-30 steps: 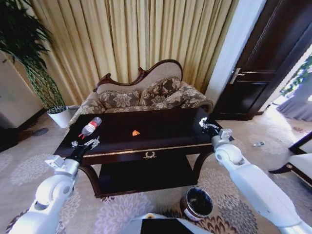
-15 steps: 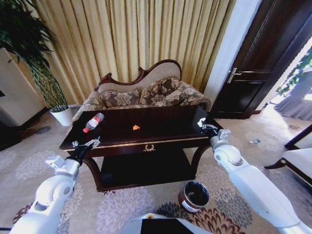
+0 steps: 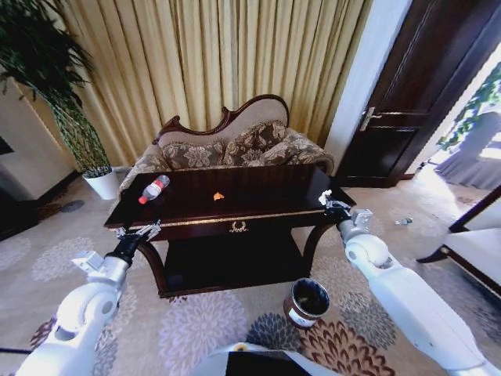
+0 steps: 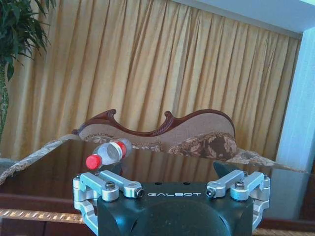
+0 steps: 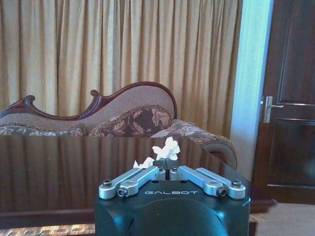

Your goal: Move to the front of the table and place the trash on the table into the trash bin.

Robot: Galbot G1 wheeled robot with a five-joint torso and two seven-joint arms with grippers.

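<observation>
Two end effectors flank the long dark glossy wooden desk (image 3: 235,205): left end effector (image 3: 138,233) spread apart, right end effector (image 3: 327,200) pressed together.

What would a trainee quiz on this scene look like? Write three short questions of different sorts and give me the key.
1. True or false: the bottle stands upright on the table.
2. Where is the trash bin? A) on the table B) on the carpet before the table C) on the sofa
3. Fill in: the open end effector is the ____ one.

Key:
1. False; it lies on its side.
2. B.
3. Left; the left end effector is open and the right end effector is shut.
</observation>
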